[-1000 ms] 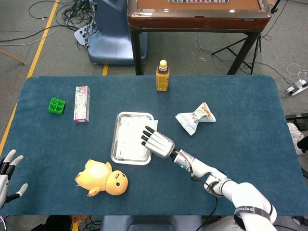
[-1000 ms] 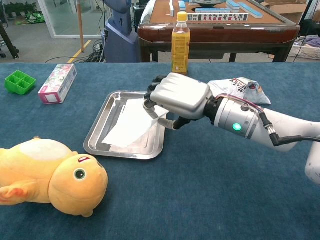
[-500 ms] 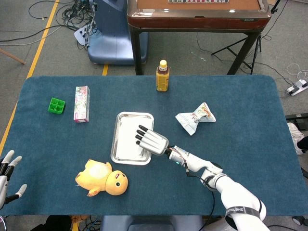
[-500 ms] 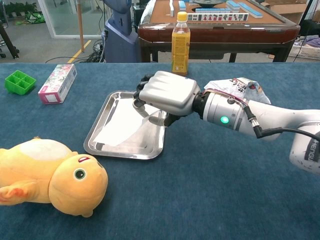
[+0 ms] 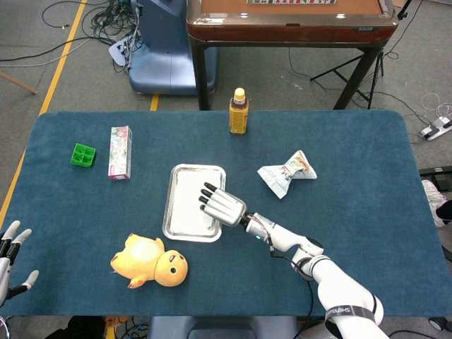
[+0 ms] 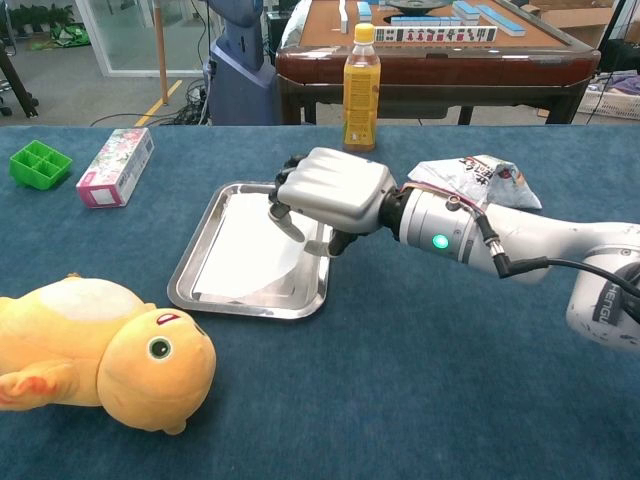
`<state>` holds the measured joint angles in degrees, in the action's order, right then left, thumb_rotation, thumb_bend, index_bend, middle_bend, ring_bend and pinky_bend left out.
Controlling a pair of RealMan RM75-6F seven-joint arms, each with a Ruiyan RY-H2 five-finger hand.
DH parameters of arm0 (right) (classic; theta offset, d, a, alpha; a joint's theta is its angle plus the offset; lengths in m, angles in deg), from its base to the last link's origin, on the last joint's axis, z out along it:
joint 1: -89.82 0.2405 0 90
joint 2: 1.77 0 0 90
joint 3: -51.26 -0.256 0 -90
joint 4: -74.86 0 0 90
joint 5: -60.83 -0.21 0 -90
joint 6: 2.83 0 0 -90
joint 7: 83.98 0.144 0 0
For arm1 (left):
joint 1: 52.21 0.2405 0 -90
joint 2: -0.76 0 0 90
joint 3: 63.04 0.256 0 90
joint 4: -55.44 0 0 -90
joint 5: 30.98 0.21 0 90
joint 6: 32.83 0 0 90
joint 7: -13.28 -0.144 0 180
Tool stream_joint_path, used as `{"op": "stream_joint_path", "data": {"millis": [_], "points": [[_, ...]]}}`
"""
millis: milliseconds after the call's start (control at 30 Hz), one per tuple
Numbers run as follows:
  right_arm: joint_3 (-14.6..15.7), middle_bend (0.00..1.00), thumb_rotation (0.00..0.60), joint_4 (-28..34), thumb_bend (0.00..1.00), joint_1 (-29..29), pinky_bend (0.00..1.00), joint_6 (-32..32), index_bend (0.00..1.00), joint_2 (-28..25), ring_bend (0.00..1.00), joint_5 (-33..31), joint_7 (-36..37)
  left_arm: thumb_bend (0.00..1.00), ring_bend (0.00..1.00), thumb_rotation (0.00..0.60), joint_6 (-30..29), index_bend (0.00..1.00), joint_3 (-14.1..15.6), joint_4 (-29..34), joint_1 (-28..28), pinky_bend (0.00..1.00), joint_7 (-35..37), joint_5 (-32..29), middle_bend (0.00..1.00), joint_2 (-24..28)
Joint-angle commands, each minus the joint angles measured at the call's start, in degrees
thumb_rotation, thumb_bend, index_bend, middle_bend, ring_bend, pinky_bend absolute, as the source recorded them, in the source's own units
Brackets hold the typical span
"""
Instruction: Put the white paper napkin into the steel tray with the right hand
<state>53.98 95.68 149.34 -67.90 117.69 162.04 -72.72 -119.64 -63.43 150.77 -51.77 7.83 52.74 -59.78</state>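
Note:
The white paper napkin (image 5: 186, 200) (image 6: 240, 252) lies nearly flat inside the steel tray (image 5: 169, 206) (image 6: 188, 272) in the middle of the table. My right hand (image 5: 223, 205) (image 6: 331, 190) hovers over the tray's right side, back of the hand up. Its fingers curl down onto the napkin's right edge and still pinch it against the thumb. My left hand (image 5: 10, 251) hovers at the table's near left corner with fingers spread and holds nothing; only the head view shows it.
A yellow plush duck (image 5: 150, 261) (image 6: 90, 345) lies just in front of the tray. A crumpled snack bag (image 5: 286, 173) (image 6: 480, 172) sits to the right and a drink bottle (image 5: 239, 111) (image 6: 361, 75) behind. A flowered box (image 5: 120, 152) (image 6: 115, 167) and green organizer (image 5: 82, 155) (image 6: 38, 163) stand far left.
My right hand moved left over the tray and lowered. The napkin, which hung tilted from the fingers, has flattened onto the tray floor. The left hand stayed put.

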Motion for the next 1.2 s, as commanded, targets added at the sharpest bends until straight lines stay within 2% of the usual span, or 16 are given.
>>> {"op": "stream_joint_path", "data": {"millis": [33, 1000, 1200], "points": [[0.0, 0.39, 0.6, 0.0, 0.27, 0.0, 0.23, 0.1, 0.61, 0.1, 0.26, -0.3, 0.1, 0.22, 0.08, 0.6, 0.1, 0.15, 0.0, 0.0, 0.0, 0.03, 0.0, 0.0, 0.02, 0.0], [-0.9, 0.35, 0.6, 3.0, 0.04, -1.0, 0.23, 0.1, 0.54, -0.3, 0.21, -3.1, -2.0, 0.22, 0.08, 0.6, -0.5, 0.15, 0.1, 0.2, 0.3, 0.03, -0.1, 0.7, 0.02, 0.2], [-1.0, 0.35, 0.6, 4.1, 0.03, -1.3, 0.23, -0.3, 0.53, -0.7, 0.21, -3.4, -2.7, 0.22, 0.08, 0.6, -0.7, 0.15, 0.1, 0.4, 0.3, 0.03, -0.3, 0.8, 0.02, 0.2]]}}
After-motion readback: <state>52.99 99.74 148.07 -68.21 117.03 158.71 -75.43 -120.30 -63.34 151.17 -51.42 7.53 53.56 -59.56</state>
